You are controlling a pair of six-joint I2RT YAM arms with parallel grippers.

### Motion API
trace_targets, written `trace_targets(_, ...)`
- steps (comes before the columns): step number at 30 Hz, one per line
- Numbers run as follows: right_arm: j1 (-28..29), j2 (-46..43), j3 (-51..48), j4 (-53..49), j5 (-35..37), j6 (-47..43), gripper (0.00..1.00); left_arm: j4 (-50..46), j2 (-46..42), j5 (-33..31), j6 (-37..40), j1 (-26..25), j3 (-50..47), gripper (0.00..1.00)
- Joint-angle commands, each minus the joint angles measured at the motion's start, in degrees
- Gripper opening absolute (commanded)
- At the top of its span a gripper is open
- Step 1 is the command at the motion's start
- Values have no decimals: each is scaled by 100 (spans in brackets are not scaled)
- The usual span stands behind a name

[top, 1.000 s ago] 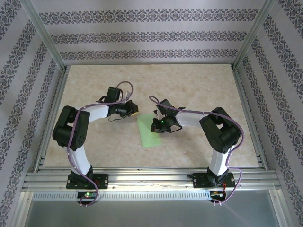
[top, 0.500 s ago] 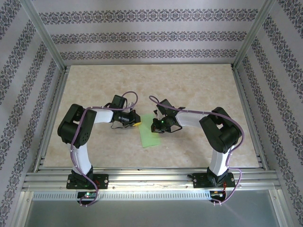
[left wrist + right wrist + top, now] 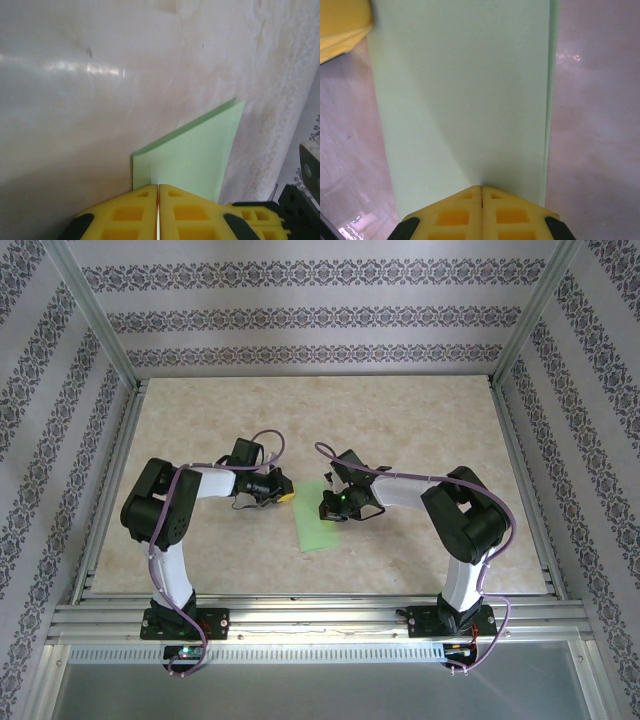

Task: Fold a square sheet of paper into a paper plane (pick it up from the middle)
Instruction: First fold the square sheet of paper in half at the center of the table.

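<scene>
Two grippers are working on what looks like an early fold. The table point(image 3: 420, 420) is carrying the square sheet of paper point(image 3: 318, 530), which is lying doubled into a long strip midway between the left and right edges, nearer the near edge. The right gripper point(image 3: 327, 508), jaws together, is pressing on the strip's middle part. The left gripper point(image 3: 284, 491), jaws likewise together, is touching its far left corner. Next, I judge, a corner needs lifting without dragging the strip.
</scene>
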Motion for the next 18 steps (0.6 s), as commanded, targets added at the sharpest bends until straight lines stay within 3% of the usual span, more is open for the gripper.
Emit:
trace_targets(1,-45,299,-326,-857,362,-86,0,-99,155,-722,-114,166,219,9)
trace_targets(12,-44,292,-334,-839,364,-83,0,-697,186,-976,-71,165,664,10)
trace_targets(18,-34,265,-334,-814,359,-45,0,-721,-255,-713,-24,101,612,11)
